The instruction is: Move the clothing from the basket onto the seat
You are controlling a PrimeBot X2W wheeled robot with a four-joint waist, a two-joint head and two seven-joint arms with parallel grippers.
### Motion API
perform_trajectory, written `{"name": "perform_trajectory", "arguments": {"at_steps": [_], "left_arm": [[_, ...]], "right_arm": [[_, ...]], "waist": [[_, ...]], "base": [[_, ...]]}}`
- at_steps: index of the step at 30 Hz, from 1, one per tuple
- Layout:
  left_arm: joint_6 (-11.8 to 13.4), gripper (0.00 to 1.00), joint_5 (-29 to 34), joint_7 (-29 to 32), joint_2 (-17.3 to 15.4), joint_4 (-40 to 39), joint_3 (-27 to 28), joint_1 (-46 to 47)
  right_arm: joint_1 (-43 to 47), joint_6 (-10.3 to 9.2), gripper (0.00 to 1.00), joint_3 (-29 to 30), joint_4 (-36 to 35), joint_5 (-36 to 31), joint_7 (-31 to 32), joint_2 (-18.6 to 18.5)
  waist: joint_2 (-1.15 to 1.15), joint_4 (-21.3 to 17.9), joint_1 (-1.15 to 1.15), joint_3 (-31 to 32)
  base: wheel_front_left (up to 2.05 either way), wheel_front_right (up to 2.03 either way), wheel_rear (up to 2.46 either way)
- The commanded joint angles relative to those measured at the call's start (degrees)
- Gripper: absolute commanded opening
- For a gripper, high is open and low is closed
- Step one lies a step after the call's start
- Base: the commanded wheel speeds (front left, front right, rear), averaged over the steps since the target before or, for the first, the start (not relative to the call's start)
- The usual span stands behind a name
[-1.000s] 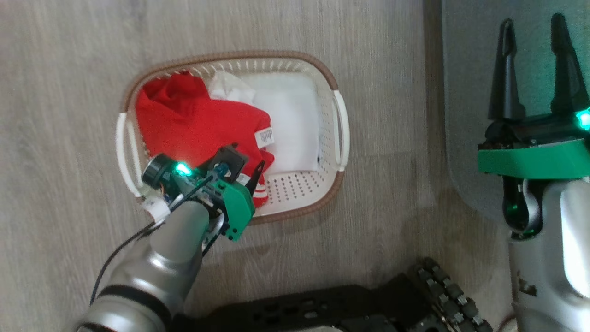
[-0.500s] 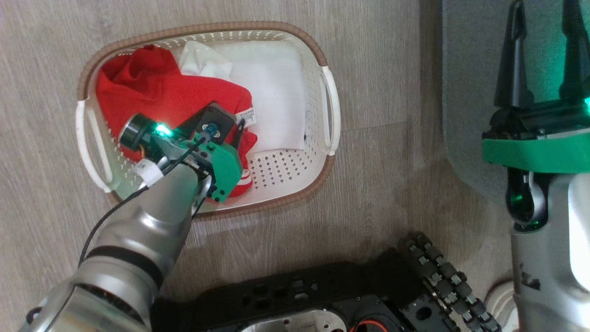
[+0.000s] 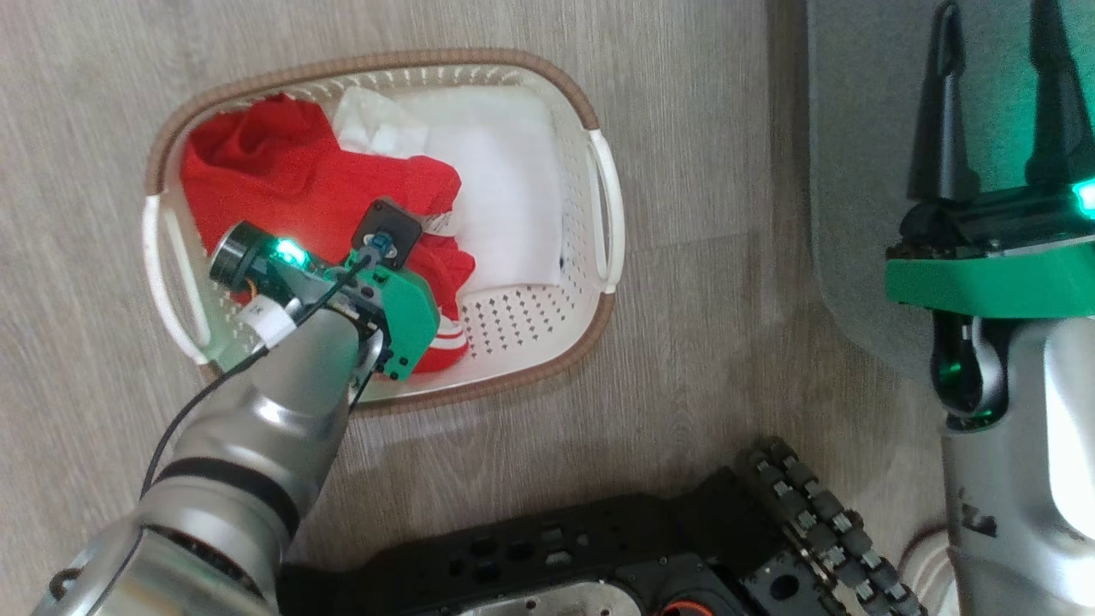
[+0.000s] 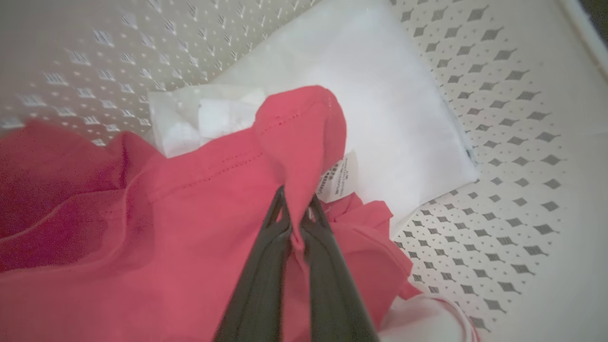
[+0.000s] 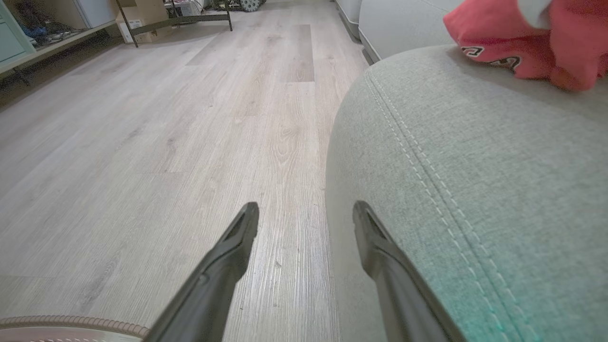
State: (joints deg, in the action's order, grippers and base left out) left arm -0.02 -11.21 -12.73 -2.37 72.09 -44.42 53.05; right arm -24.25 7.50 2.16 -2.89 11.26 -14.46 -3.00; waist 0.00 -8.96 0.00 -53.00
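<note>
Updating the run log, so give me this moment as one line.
left hand: shut on red garment, inside basket | right hand: open, at seat edge

There was one basket (image 3: pixel 385 62) with two white handles (image 3: pixel 609 205), and one flat white sheet (image 3: pixel 505 197) in it. Red clothing (image 3: pixel 282 184) made one heap there, pieces uncountable; one more red garment (image 5: pixel 517 42) lay on the single seat (image 5: pixel 475 166).
</note>
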Motion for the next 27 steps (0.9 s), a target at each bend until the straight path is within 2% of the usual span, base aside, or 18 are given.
{"name": "perform_trajectory", "arguments": {"at_steps": [1,5,11,24,27], "left_arm": [[-0.2,0.0,-0.7,-0.9,-0.5,-0.9,0.1,-2.4],[-0.8,0.0,-1.8,-1.8,-0.5,-2.4,-0.5,-4.2],[-3.1,0.0,-3.0,-2.2,-0.6,-6.6,-0.9,-6.9],[-4.6,0.0,-5.5,-2.3,-4.0,-21.2,3.5,-11.6],[-4.6,0.0,-5.7,-2.3,-4.3,-23.2,4.0,-11.8]], "right_arm": [[1.2,-0.01,1.0,-1.2,-0.9,0.2,-0.5,0.1],[1.3,-0.01,1.0,-1.7,1.0,0.4,-0.5,0.1],[2.4,-0.01,1.0,-2.1,4.9,0.3,-0.5,0.1],[9.6,-0.01,1.0,-2.5,14.6,-0.7,-0.5,0.1],[10.9,-0.01,1.0,-2.4,15.7,-0.9,-0.5,0.1]], "waist": [[0.0,0.4,0.0,1.9],[0.0,1.0,0.0,6.1],[0.0,2.2,0.0,15.0],[0.0,4.6,0.0,37.7],[0.0,4.9,0.0,40.8]], "base": [[0.0,0.0,0.0],[0.0,0.0,0.0],[0.0,0.0,0.0],[0.0,0.0,0.0],[0.0,0.0,0.0]]}}
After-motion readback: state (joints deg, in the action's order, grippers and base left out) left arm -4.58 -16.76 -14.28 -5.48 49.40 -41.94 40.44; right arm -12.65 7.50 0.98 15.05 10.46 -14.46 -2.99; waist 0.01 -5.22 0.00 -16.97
